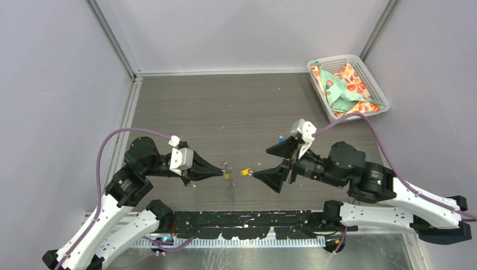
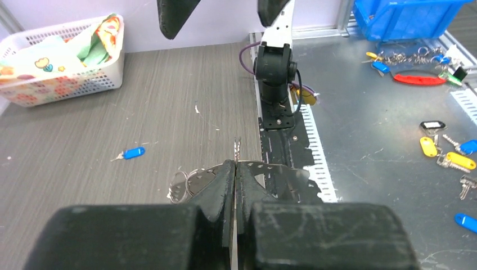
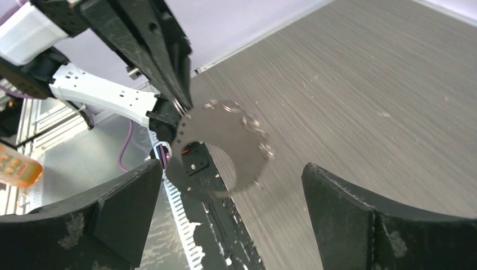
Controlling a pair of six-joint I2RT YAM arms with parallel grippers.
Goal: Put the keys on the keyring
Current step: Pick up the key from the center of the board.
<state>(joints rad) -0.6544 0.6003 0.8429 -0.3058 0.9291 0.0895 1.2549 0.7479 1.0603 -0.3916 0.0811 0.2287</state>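
Overhead, the grey wood-grain table fills the view, with the left arm and the right arm reaching in from the near edge so that their tips face each other near the middle. A white basket holding a patterned cloth sits at the far right corner, well apart from both arms. The right gripper stands with its jaws spread wide and nothing between them; its own camera shows table, the other arm and the keyring it holds in the gap. The left gripper has its jaws pressed together, pinching the keyring at its edge, so the thin grey loop hangs from the tips out toward the right gripper, above the table. From the left wrist a thin sliver of metal pokes out between the shut fingers, and part of the loop shows just beside them. The yellow key sits between the two grippers, just off the right gripper's nearer finger; whether it is threaded on the loop I cannot tell. The blue key lies flat on the table by itself, apart from the loop.
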